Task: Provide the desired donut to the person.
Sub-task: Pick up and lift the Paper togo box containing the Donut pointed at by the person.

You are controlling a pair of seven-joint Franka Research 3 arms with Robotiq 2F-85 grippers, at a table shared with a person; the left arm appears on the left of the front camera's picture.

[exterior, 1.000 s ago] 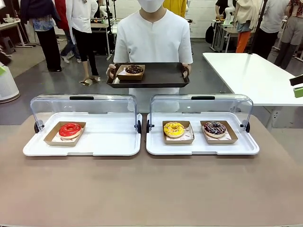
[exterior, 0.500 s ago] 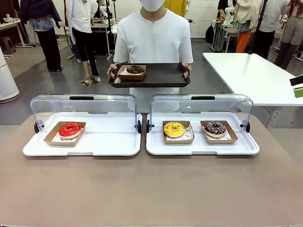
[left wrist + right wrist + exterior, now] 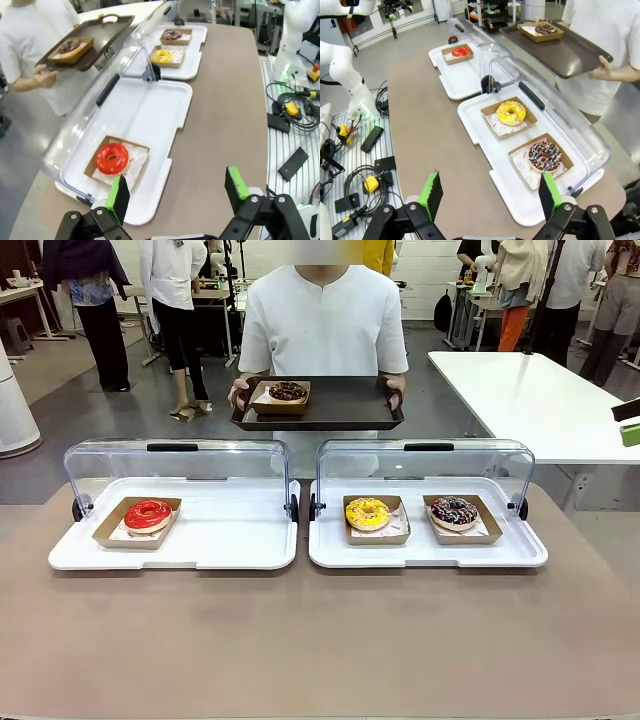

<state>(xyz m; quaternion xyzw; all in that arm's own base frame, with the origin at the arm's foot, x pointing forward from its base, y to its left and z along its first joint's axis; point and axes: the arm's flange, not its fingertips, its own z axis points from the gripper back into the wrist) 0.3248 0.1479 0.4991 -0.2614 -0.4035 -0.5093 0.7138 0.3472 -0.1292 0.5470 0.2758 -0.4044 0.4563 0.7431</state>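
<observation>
Across the lower front view lies the flat brown table. At its far side stands the person in a plain white short-sleeved shirt, who holds the dark brown rectangular serving tray by both ends, raised clear of the table. Two white rectangular plastic trays rest side by side on the table, each with a clear domed lid swung up at its far edge: the left display tray and the right display tray.

Left tool: jaws wide, holding nothing, above the table beside the left display tray.
Right tool: jaws wide, holding nothing, above the table beside the right display tray.

Donut positions, each in an open cardboard box:
- Dark chocolate ring donut: on the serving tray, at the end toward the robot's left.
- Red glazed ring donut: left display tray, left end.
- Yellow glazed ring donut: right display tray, left box.
- Chocolate sprinkled ring donut: right display tray, right box.

Which donut is desired cannot be told.
</observation>
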